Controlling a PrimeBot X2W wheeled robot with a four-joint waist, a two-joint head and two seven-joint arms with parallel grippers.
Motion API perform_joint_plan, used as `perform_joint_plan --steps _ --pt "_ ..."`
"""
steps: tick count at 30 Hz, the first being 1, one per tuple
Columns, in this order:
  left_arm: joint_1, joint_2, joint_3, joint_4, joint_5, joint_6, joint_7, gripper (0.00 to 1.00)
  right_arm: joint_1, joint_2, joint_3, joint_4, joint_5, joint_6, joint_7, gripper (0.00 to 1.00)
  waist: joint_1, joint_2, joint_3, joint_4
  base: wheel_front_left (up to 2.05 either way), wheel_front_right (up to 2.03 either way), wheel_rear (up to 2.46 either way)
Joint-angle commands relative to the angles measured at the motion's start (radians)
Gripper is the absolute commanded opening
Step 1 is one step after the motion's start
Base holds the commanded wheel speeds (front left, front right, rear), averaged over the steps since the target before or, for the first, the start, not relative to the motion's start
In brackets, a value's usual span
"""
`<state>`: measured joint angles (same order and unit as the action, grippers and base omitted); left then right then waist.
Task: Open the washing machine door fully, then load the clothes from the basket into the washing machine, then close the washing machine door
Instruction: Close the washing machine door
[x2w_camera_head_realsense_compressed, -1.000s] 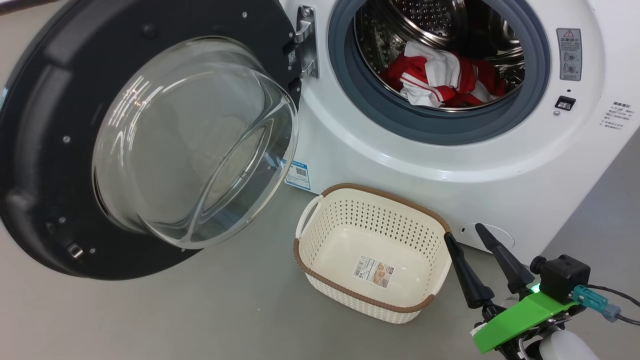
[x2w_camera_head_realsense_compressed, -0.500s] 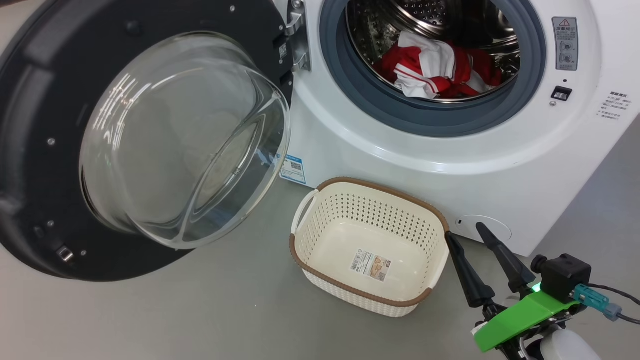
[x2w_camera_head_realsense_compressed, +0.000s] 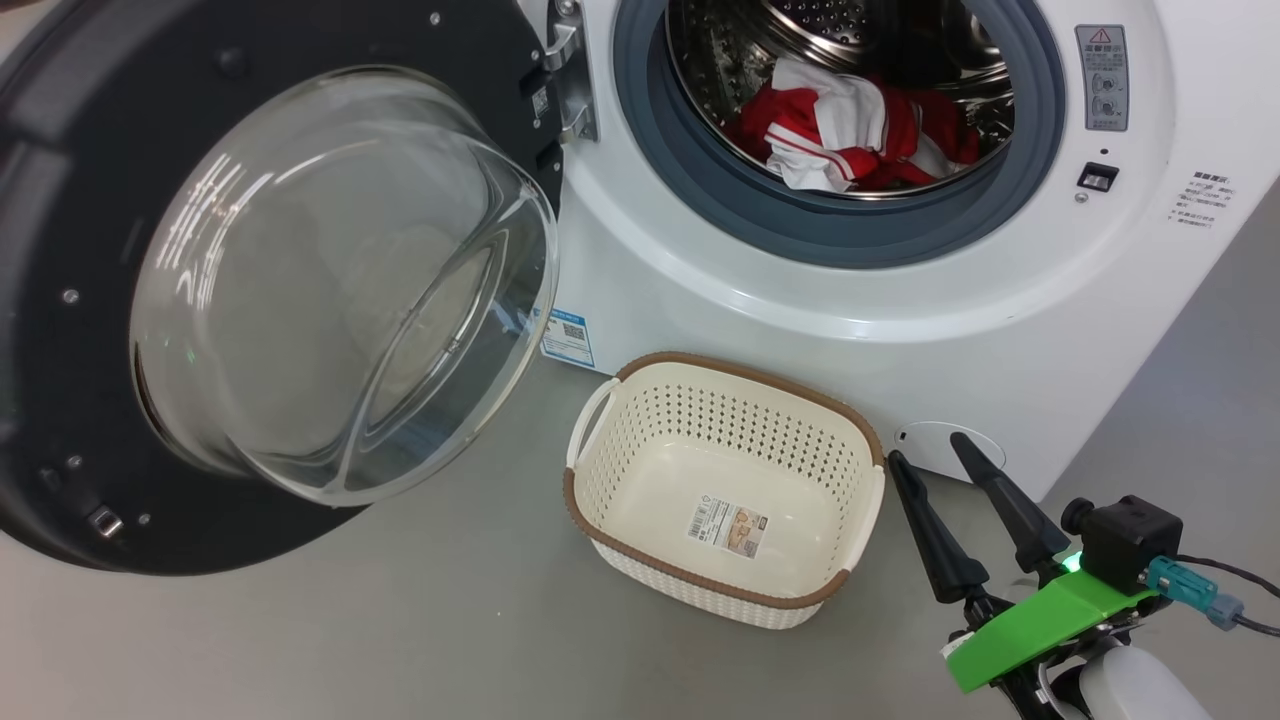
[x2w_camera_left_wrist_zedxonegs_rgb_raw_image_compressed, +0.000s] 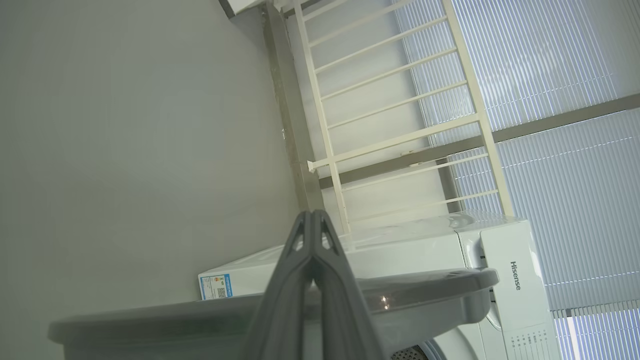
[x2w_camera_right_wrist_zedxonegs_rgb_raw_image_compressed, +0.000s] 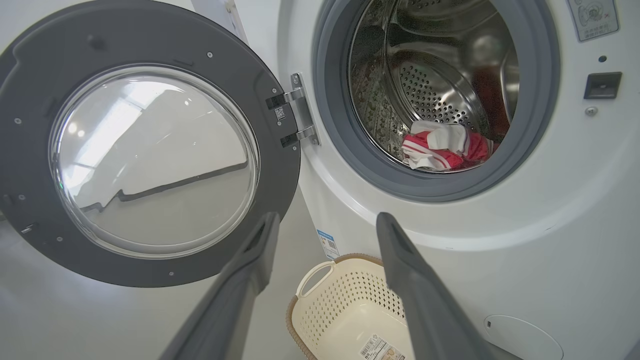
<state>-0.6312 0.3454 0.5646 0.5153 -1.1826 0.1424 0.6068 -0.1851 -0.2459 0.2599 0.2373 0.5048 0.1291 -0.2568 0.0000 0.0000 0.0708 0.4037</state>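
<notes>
The white washing machine stands with its black glass-bowled door swung wide to the left. Red and white clothes lie in the steel drum, also seen as clothes from the right wrist. The cream basket sits on the floor before the machine, with just a sticker inside. My right gripper hovers open beside the basket's right rim, nothing between its fingers. In the left wrist view my left gripper is shut and bare, pointing past the machine and the door's outer edge.
Grey floor spreads in front of the door and basket. A round service flap sits low on the machine by my right fingertips. A pale railing and window blinds stand behind the machine.
The head camera has shifted, sliding the whole scene left and slightly up in the picture. The right gripper stays open beside the basket; the clothes have not moved.
</notes>
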Motion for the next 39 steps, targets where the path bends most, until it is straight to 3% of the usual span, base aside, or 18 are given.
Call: perform_joint_plan --steps 1,16,27,39 --pt "-0.040 0.067 0.016 -0.009 -0.003 0.003 -0.001 0.00 -0.029 -0.007 0.023 -0.023 0.008 0.002 -0.005 1.00 0.0000 0.0000 0.004 -0.005 0.00 0.00 0.00" --pt "-0.087 0.070 0.000 0.116 0.009 -0.011 -0.032 0.00 -0.048 -0.011 0.019 -0.025 0.010 0.002 -0.005 1.00 0.0000 0.0000 0.036 -0.035 0.00 0.00 0.00" --pt "-0.029 0.073 -0.054 0.085 -0.017 -0.036 0.142 0.00 -0.035 -0.004 0.001 -0.022 0.010 0.002 -0.005 1.00 0.0000 0.0000 0.019 -0.028 0.00 0.00 0.00" --pt "0.083 0.017 -0.105 -0.120 -0.085 -0.032 0.350 0.00 -0.024 0.008 -0.005 -0.020 0.011 0.002 -0.005 1.00 0.0000 0.0000 -0.003 -0.014 0.00 0.00 0.00"
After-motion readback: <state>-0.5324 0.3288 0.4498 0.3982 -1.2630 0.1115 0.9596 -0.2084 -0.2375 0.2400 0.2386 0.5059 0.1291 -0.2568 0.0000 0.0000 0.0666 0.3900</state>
